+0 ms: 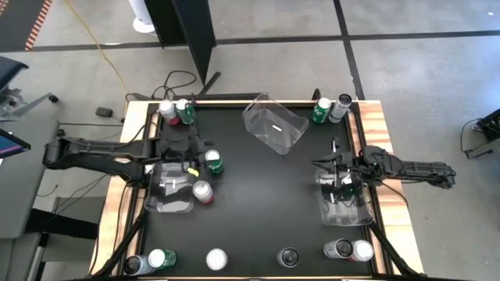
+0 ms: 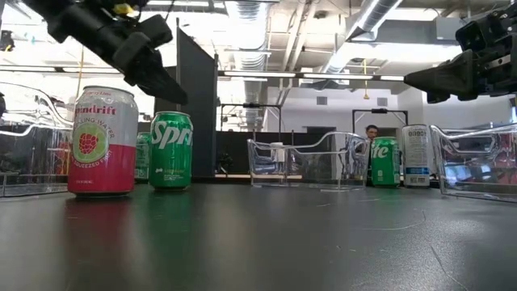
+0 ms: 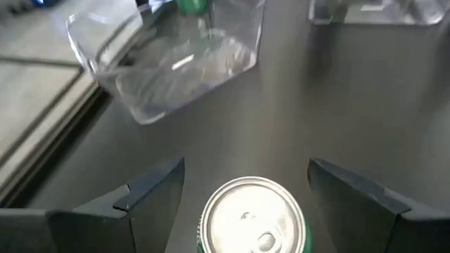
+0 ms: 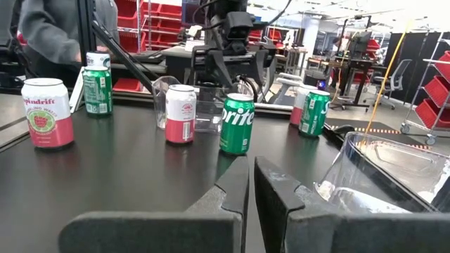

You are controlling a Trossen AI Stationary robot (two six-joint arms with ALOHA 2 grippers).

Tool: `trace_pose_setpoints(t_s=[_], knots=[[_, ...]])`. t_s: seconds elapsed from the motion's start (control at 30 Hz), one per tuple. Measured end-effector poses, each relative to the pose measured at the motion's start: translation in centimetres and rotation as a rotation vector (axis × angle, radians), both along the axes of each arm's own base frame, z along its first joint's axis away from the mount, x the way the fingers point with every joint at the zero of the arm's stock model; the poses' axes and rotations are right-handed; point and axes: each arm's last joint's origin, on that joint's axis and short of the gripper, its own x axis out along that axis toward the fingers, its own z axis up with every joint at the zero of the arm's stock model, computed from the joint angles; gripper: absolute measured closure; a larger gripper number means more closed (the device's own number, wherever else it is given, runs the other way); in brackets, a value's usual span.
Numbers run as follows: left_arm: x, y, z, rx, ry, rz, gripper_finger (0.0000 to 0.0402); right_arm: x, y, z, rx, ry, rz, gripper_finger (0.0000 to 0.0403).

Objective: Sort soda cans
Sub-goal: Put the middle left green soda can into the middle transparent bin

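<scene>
A green soda can (image 1: pixel 213 162) stands upright on the black table, just right of my left gripper (image 1: pixel 198 160). In the left wrist view its silver top (image 3: pixel 253 221) shows between my left gripper's (image 3: pixel 246 176) open fingers, with a gap on each side. In the low view the left gripper (image 2: pixel 153 69) hangs above the pink can (image 2: pixel 102 141) and the green can (image 2: pixel 171 150). The pink can (image 1: pixel 202 191) stands nearer the front edge. My right gripper (image 1: pixel 330 165) is shut and holds nothing, hovering over the right bin.
Clear bins sit under the left arm (image 1: pixel 172 195), at the far middle (image 1: pixel 273 125) and under the right arm (image 1: pixel 346 204). Cans stand in pairs at the far left (image 1: pixel 176 111) and far right (image 1: pixel 331 109); several more line the near edge (image 1: pixel 216 259).
</scene>
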Motion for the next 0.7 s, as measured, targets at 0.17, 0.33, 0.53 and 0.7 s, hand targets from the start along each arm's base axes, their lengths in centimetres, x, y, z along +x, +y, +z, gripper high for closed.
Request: trace_pose_setpoints(t_s=[0.17, 0.33, 0.53, 0.7], knots=[[0.6, 0.7, 0.4, -0.066, 0.092, 0.041, 0.0103, 0.0, 0.0, 0.0, 0.000, 0.000, 0.000, 0.0358], [0.9, 1.0, 0.1, -0.148, 0.149, 0.033, 0.0103, 0.0, 0.0, 0.0, 0.000, 0.000, 0.000, 0.0358], [1.2, 1.0, -0.1, -0.170, 0.177, 0.013, 0.0103, 0.0, 0.0, 0.0, 0.000, 0.000, 0.000, 0.0358], [1.3, 1.0, -0.4, -0.177, 0.199, 0.013, 0.0103, 0.0, 0.0, 0.0, 0.000, 0.000, 0.000, 0.0358]])
